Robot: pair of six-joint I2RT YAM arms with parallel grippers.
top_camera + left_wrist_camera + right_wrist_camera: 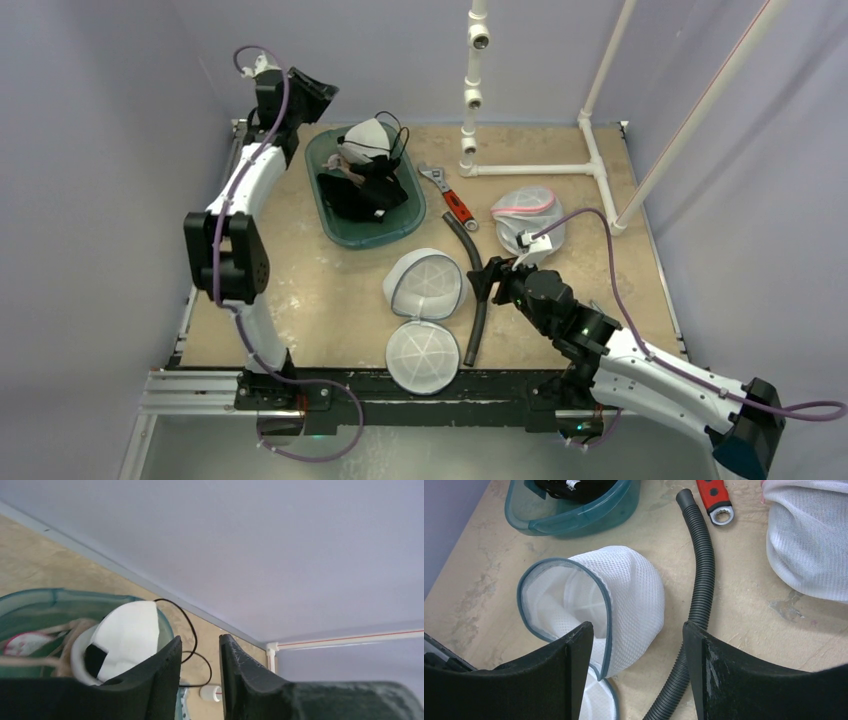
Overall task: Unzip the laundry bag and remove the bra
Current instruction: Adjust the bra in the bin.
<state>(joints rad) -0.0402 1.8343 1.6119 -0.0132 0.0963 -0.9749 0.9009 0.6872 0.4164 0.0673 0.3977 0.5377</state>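
Observation:
The white mesh laundry bag [425, 285] with grey-blue trim lies unzipped in the middle of the table, its two halves spread apart like a clamshell [624, 590]. The bra [365, 140], a white cup with thin black straps, rests on dark clothes at the far end of the teal tub [340, 225]; the left wrist view shows the cup [127, 635]. My left gripper [318, 95] is raised at the back left beside the tub, open [200, 642], with nothing between its fingers. My right gripper [490, 278] hovers open [636, 627] just right of the bag.
A black corrugated hose [478, 290] lies right of the bag, under my right gripper. A red-handled wrench [452, 200] lies behind it. A second mesh bag with pink trim [525, 215] sits near a white pipe frame [530, 168]. Walls close in at the back and on both sides.

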